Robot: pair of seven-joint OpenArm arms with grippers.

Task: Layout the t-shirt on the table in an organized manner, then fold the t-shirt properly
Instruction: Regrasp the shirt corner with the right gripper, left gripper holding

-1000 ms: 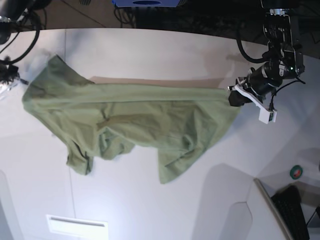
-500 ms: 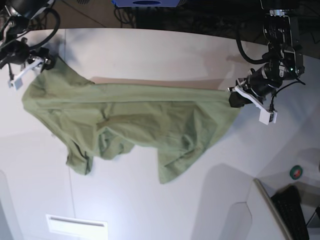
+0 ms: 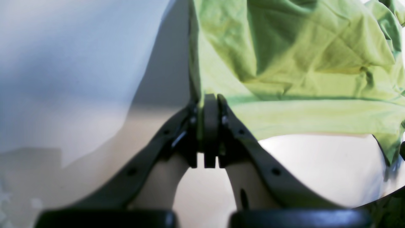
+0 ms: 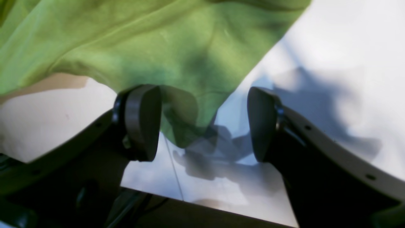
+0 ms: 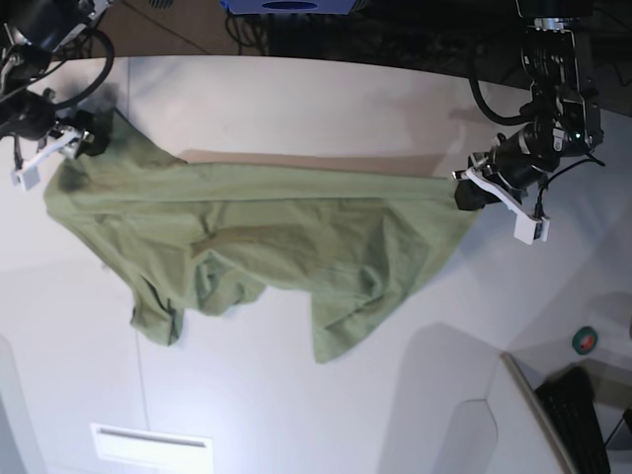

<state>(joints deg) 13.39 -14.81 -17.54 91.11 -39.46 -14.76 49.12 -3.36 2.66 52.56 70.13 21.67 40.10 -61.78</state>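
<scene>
Olive-green cotton, the t-shirt (image 5: 267, 247) lies stretched across the middle of the white table (image 5: 326, 99), its far edge pulled into a fairly straight line while the near side is bunched, with folds and a flap hanging toward the camera. The left gripper (image 3: 210, 126) is pinched tight on one corner of the cloth and holds it slightly raised. The right gripper (image 4: 202, 123) stands with its jaws wide apart, the opposite corner lying loose between them, not gripped. Judging by this, laying out is only partly done: the wrinkled near half needs flattening, and no fold has begun.
</scene>
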